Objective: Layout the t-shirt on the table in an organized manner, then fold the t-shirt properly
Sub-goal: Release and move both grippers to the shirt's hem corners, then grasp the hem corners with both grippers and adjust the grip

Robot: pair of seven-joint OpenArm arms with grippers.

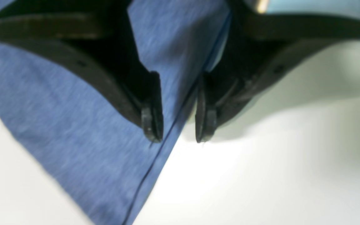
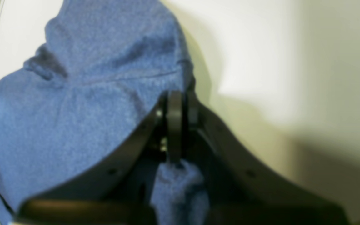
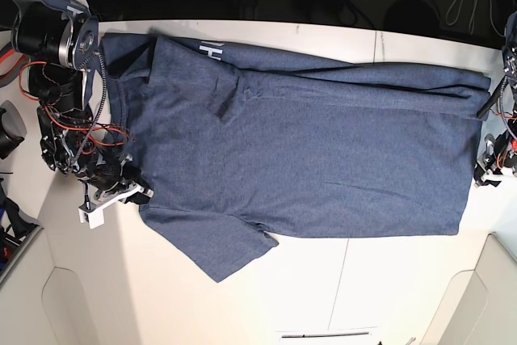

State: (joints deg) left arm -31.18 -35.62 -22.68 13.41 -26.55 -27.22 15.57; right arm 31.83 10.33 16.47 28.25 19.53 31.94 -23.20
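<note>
I am reaching in from both ends of the t-shirt, which is lying spread lengthwise across the off-white surface, one short sleeve pointing toward the near edge and a strip of white lettering showing at the far edge; my right arm is sitting at the collar-and-shoulder end, bent low over the surface, and my right end effector is clamped tight on a bunched fold of the blue fabric, a tuft of cloth poking out behind its closed fingers; my left arm is hanging at the hem end, wrist pointing down, and my left end effector is standing parted, gripping nothing; one fingertip is hovering over the shirt's stitched hem edge and the other is over bare surface just beside it.
</note>
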